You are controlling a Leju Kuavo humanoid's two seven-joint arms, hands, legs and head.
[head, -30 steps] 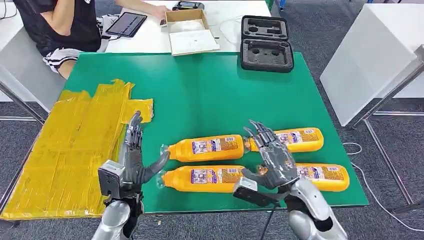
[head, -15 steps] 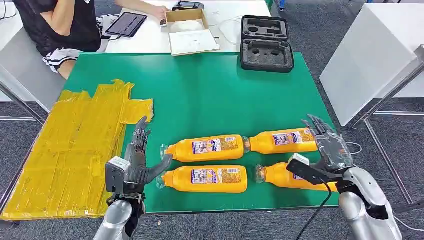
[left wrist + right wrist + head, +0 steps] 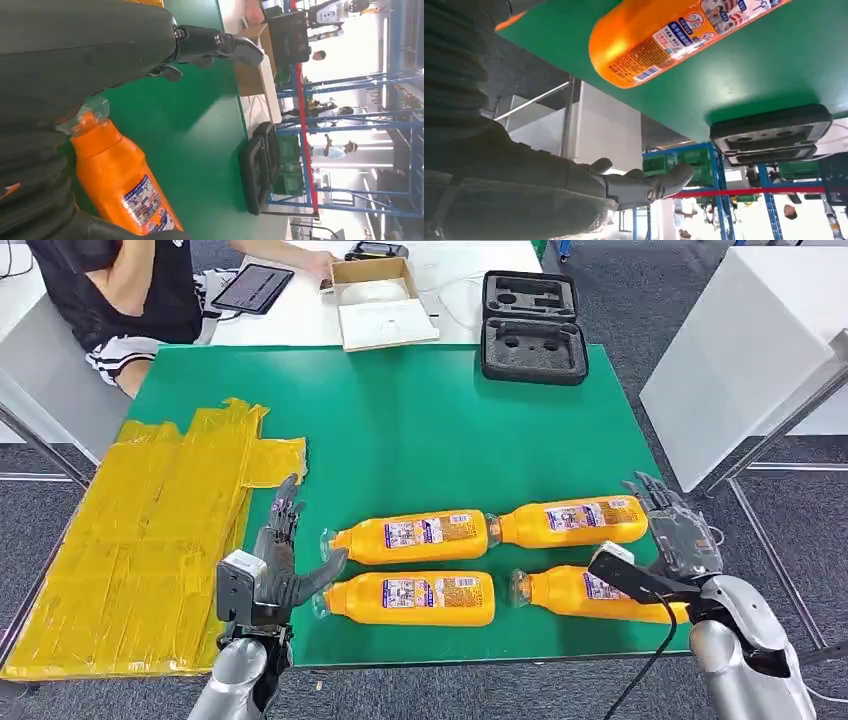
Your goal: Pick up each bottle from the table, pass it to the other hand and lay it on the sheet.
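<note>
We see four orange bottles (image 3: 412, 537) lying in two rows on the green table (image 3: 420, 430), right of the yellow sheet (image 3: 140, 540); our left hand (image 3: 275, 565) hovers spread and empty beside their caps; our right hand (image 3: 680, 535), fingers apart, holds nothing just beyond the far-right bottle.

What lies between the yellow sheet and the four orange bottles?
In the head view, the open left hand stands over bare green table between the yellow sheet and the nearest bottles.
</note>
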